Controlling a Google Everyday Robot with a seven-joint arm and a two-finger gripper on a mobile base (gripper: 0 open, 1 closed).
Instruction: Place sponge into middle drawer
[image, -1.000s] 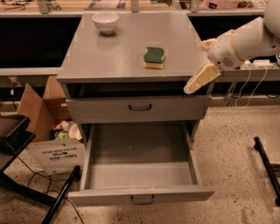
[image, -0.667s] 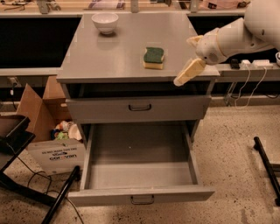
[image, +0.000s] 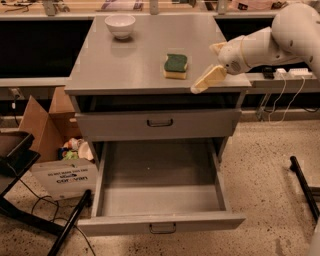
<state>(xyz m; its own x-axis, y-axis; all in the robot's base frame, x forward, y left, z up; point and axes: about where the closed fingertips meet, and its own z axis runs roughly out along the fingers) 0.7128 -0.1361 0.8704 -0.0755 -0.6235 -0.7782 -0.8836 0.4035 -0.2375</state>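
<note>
Small green-topped yellow foam sponge (image: 176, 66) near grey metal worktop (image: 125, 65) front edge, likely light, squashy: pinch foam sides; cream gripper (image: 207, 79) by front-right corner, fully open.

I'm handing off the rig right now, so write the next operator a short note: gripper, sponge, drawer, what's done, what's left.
Gripper: hovers over the front right of the grey cabinet top, just right of the sponge, apart from it, carrying nothing.
Pale yellow block sponge with dark green top: lies flat on the cabinet top.
Wide grey metal middle drawer: pulled open, sponge not in it.
Done: drawer open.
Left: grasp the sponge, lower it into the drawer, release.
</note>
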